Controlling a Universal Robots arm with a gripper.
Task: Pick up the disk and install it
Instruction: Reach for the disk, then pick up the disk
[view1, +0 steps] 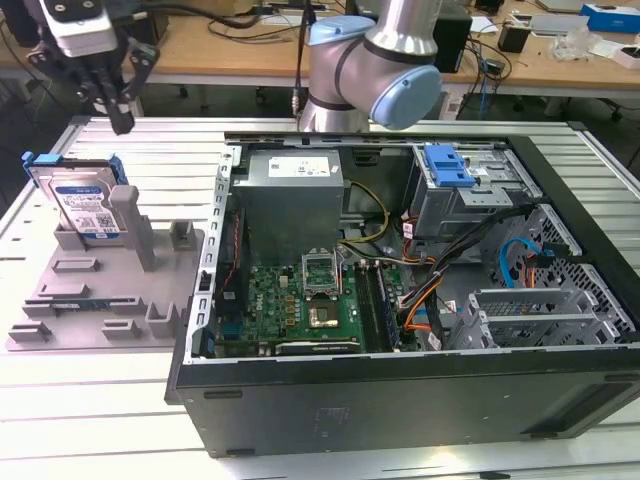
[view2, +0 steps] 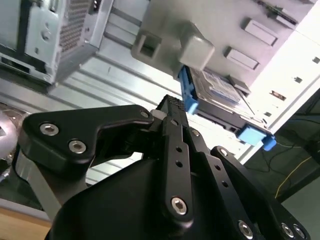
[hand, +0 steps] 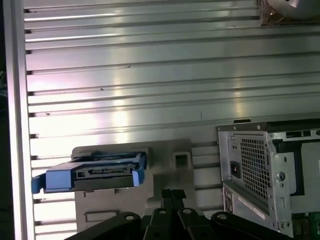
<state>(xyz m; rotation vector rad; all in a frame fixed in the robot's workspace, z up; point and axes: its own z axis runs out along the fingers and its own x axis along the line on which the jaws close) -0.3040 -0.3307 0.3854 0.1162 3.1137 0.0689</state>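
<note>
The disk (view1: 82, 200) is a silver drive with a white-and-blue label in a blue carrier bracket. It stands on edge in a slot of the grey holder (view1: 100, 290), at the exterior view's left. My gripper (view1: 118, 118) hangs in the air above and just behind the disk, apart from it. Its fingers (hand: 172, 196) are shut with nothing between them. In both wrist views the disk (hand: 95, 172) (view2: 220, 92) lies to one side of the fingertips (view2: 172, 104), its blue bracket facing them.
An open computer case (view1: 400, 400) lies on the slatted metal table (view1: 90, 400), to the right of the holder. Inside are a grey power supply (view1: 295, 190), a motherboard (view1: 300, 300), cables and a drive bay with a blue latch panel (view1: 447, 165). The arm's base (view1: 370, 70) stands behind the case.
</note>
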